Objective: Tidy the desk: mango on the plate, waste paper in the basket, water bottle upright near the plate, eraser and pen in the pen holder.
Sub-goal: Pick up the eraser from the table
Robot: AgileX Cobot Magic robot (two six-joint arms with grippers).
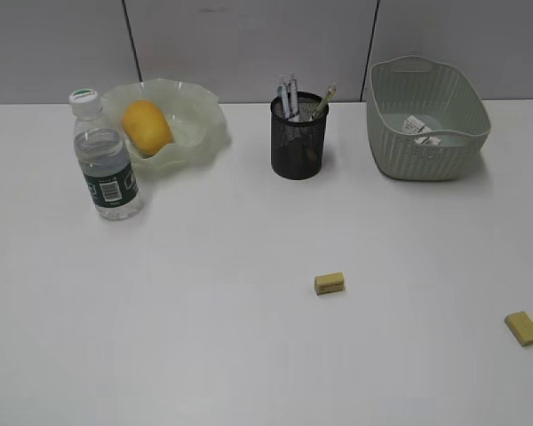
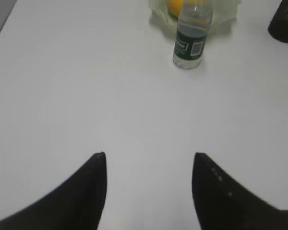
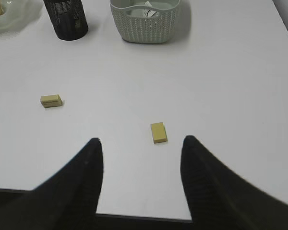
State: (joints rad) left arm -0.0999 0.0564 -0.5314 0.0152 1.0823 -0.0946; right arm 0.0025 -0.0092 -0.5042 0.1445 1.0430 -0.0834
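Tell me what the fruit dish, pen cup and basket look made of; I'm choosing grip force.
Dish: translucent pale green, glossy, wavy rim, glass or plastic, can't tell which. Pen cup: black see-through mesh, probably metal. Basket: matte pale green, moulded weave pattern, likely plastic.

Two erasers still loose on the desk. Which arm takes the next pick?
Right. Its open right gripper hangs well away from the near eraser, with the other eraser also in its view. The left gripper faces bare desk near the water bottle.
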